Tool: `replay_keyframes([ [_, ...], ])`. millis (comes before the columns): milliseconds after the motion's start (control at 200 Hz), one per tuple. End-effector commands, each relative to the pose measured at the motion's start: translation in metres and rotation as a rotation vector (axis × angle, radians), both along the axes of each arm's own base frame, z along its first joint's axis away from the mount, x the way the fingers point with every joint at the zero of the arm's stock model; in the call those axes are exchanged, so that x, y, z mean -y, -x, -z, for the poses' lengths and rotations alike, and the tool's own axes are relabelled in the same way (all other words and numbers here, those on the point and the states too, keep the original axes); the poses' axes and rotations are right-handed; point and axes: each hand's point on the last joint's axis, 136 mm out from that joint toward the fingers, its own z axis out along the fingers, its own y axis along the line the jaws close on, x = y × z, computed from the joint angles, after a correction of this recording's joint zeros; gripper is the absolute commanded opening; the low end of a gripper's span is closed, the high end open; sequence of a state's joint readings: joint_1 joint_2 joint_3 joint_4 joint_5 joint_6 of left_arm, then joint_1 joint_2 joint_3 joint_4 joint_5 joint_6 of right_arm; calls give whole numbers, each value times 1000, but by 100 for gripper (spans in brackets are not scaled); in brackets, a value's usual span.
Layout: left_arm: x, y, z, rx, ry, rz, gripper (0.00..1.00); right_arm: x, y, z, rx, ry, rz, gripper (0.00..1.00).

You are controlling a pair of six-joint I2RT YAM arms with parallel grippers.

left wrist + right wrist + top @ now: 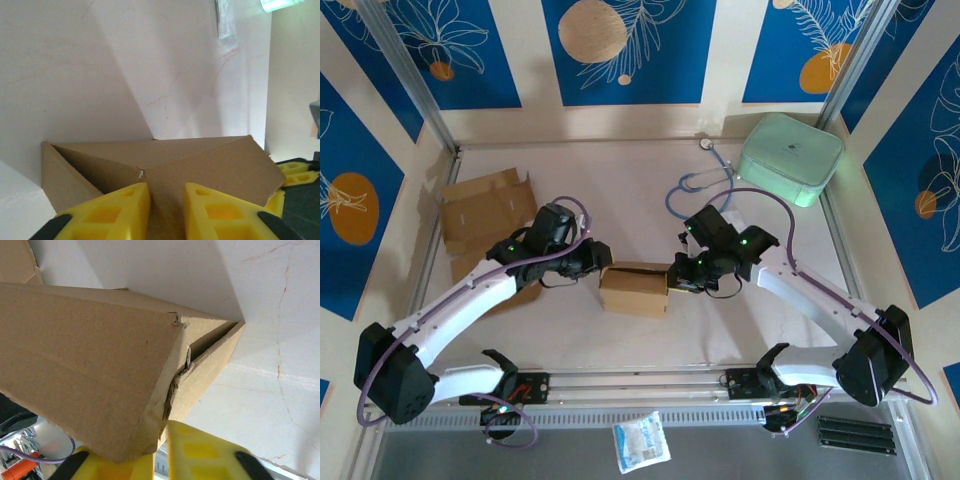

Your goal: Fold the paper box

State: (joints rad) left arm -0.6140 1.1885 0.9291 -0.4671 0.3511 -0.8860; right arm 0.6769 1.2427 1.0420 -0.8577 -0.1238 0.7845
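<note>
**Meeting both ends of the paper box (634,288) on the worktop (620,190)**

The paper box lies in the middle of the worktop, with a flat cardboard sheet (485,215) well apart at the far left. My right end effector (159,449) is narrow, pinching the box's torn end corner between its yellow fingers. My left end effector (166,200) is at the opposite end, fingers a small gap apart over a cardboard crease; I cannot tell whether it grips

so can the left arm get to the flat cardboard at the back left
Probably yes: the flat cardboard lies just beside the left gripper with nothing between them, though that gripper is at the paper box.
</note>
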Motion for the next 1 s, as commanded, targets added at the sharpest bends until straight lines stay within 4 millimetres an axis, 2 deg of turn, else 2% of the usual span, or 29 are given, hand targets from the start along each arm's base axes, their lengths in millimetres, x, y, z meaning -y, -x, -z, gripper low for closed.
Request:
replay_keyframes([
  [0, -3, 16, 20, -81, -56, 25, 28, -5, 2, -11, -5, -18, -15, 20],
  [265, -2, 13, 23, -78, -71, 34, 28, -3, 0, -45, 81, -97, 11, 42],
  [415, 0, 14, 20, -76, -60, 37, 28, 2, -2, -57, 107, -116, 43, 48],
  [555, -1, 16, 23, -75, -64, 42, 27, 13, -15, -66, 126, -115, 166, 52],
  [675, -1, 16, 22, -67, -59, 41, 27, 27, -30, -57, 102, -89, 340, 51],
  [785, 0, 16, 22, -66, -57, 41, 26, 30, -33, -48, 66, -91, 408, 48],
  [875, 0, 16, 21, -67, -55, 41, 26, 25, -29, -43, 28, -129, 420, 46],
  [995, 1, 15, 20, -62, -45, 27, 26, 14, -8, -26, -53, -121, 427, 47],
])
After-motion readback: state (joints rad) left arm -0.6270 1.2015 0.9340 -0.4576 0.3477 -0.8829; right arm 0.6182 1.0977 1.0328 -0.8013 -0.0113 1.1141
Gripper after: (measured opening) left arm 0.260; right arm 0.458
